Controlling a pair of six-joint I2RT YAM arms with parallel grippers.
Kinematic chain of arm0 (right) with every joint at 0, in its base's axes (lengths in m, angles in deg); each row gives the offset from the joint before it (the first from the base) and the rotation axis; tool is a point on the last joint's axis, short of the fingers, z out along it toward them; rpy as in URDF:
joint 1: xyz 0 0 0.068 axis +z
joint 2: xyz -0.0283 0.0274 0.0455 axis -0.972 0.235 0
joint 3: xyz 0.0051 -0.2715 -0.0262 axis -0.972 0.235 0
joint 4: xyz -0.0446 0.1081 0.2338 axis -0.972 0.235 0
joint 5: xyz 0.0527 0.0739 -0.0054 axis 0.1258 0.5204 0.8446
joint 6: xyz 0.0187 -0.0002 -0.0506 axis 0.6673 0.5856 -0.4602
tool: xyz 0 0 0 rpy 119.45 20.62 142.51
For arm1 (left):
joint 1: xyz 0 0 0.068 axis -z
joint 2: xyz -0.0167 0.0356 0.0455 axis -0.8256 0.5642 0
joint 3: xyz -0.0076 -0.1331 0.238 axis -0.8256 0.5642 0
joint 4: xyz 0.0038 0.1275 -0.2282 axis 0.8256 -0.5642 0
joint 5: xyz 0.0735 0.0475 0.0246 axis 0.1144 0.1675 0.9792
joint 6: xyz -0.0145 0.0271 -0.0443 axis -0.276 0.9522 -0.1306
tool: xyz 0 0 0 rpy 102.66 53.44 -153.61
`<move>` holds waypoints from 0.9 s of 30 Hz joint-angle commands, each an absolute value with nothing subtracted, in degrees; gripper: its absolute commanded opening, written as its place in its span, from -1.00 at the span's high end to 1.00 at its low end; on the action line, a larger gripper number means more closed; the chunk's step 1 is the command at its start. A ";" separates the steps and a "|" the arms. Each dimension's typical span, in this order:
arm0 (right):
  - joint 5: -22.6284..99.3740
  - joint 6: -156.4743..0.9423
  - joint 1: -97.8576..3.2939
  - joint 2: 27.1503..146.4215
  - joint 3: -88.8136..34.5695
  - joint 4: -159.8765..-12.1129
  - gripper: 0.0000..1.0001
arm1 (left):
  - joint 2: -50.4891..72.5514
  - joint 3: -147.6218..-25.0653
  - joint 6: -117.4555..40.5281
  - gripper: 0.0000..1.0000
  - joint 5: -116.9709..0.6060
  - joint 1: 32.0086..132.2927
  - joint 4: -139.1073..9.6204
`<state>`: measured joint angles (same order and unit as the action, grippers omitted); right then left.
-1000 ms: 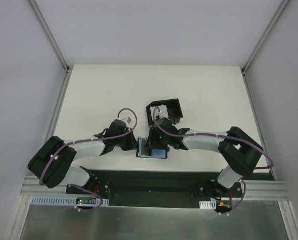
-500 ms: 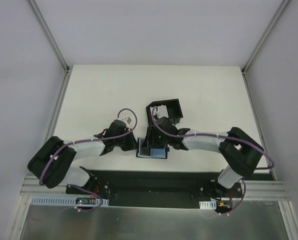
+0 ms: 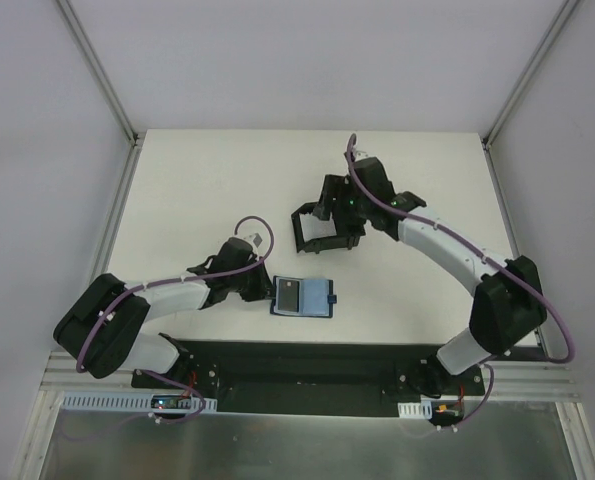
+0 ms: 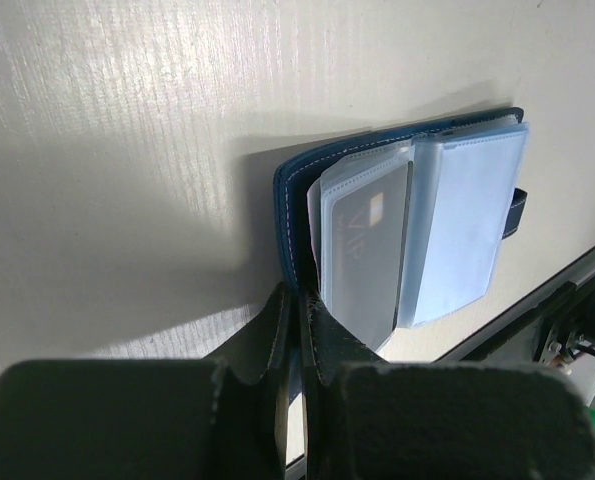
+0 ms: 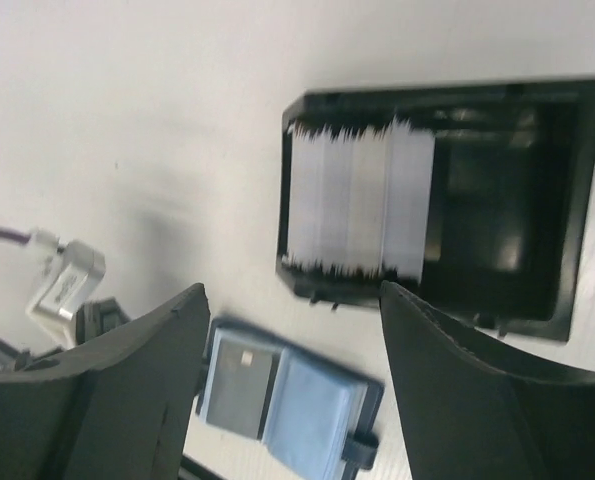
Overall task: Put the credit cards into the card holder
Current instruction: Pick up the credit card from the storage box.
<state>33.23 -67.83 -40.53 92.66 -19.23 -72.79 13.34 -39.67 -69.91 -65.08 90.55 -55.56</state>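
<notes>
Reaching for the next card: holder pinned open, right claw over the tray

Near edge of the counter (image 3: 197, 190), just beyond the arm bases: the left claw (image 4: 297, 330) is pinched shut on the cover edge of the card holder (image 3: 304, 297). The holder lies flat and spread open, snap tab pointing right. One pale pocketed card (image 4: 365, 250) sits in a clear sleeve on the left half. The sleeve on the right half looks empty, though the leaves underneath are hidden.

Farther out, only a small gap beyond the holder: a black tray (image 5: 567, 200) with raised walls. The loose cards (image 5: 357, 205) lie in its left part, whitish and blurred, so the count is unreadable. The right claw (image 5: 292, 300) hovers above the tray with its jaws wide apart and nothing between them.

Reading: one card appears stowed, and the step in hand is the pick of the next one.

Next move, as I judge it:
- Lower the right claw onto the stack. The cards are thin and lie flat on the tray floor close to a wall, so a fingertip must catch an edge.
- Lift a single card, not two stuck together.
- Carry it back and feed it edge-first into a free sleeve, with the left claw's pinch bracing the holder.
</notes>
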 commanded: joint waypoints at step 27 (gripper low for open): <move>47.51 -75.62 -48.28 120.75 -38.94 -62.42 -0.82 | 14.38 -42.47 -67.49 1.00 -65.04 90.81 -61.13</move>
<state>43.62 -74.82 -48.05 119.33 -36.43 -62.34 13.49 -41.38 -69.38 -65.12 90.55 -58.71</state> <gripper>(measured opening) 0.911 0.009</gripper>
